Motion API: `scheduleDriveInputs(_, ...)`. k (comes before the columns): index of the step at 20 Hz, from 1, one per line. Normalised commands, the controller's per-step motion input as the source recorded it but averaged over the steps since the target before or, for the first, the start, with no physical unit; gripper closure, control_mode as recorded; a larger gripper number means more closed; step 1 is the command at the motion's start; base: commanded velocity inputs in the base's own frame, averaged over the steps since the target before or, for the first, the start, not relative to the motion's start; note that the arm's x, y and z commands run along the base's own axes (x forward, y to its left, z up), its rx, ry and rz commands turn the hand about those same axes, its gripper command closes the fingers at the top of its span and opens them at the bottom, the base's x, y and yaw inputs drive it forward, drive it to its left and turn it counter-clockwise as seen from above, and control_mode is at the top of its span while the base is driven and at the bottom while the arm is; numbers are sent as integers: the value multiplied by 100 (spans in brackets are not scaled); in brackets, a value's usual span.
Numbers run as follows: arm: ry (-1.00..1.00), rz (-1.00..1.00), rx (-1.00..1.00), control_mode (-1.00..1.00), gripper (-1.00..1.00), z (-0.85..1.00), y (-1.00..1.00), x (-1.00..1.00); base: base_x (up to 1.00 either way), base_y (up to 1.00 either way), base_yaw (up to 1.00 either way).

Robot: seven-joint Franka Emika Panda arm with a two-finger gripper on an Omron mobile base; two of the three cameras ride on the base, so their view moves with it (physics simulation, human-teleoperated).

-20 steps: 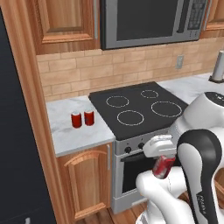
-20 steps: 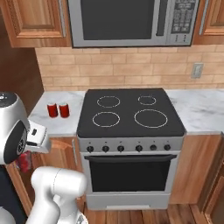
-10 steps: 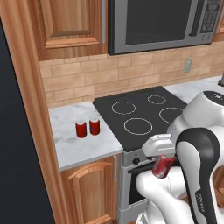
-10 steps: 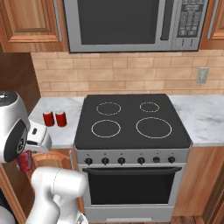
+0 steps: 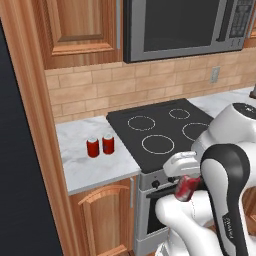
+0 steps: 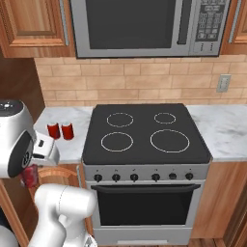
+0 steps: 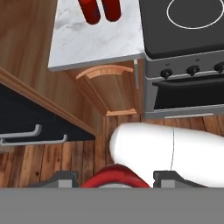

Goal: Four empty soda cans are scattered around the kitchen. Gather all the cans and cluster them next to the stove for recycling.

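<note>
Pincer (image 5: 186,189) is clenched around a red soda can (image 5: 187,187), held low in front of the stove (image 5: 162,132). Two more cans (image 5: 100,145) stand together on the counter (image 5: 95,167) at the stove's 9 o'clock. Empty and thin-walled, the can likely dents easily; a mid-body grip seems best.

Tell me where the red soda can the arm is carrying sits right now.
The small red cylindrical soda can is held in the claw, low in front of the stove's steel front in the left base view, right of the two red cans on the counter.
</note>
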Motion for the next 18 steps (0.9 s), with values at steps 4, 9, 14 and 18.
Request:
scheduleDriveInputs(4,-4,6,0,-100,100,0,0,17,0,0,0)
scheduleDriveInputs(9,-9,6,-2,-100,100,2,0,21,0,0,0)
scheduleDriveInputs(14,-11,5,-7,-100,100,3,12,23,0,0,0)
scheduleDriveInputs(18,-10,5,-4,-100,100,1,16,16,0,0,0)
